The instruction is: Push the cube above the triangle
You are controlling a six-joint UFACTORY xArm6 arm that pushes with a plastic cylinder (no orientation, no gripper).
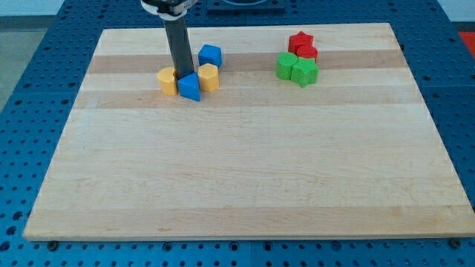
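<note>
A blue cube (210, 55) sits on the wooden board (245, 185) near the view's top left. A blue triangle block (190, 87) lies below and left of it. My tip (182, 76) stands just above the triangle's top edge, between two yellow blocks, and left of and below the cube. The rod hides part of the left yellow block. The cube is apart from the rod.
A yellow block (168, 81) touches the triangle's left and another yellow block (209, 77) its right. At the view's top right, a red star (300, 41), a red block (308, 53), a green block (286, 64) and a green star (304, 72) cluster together.
</note>
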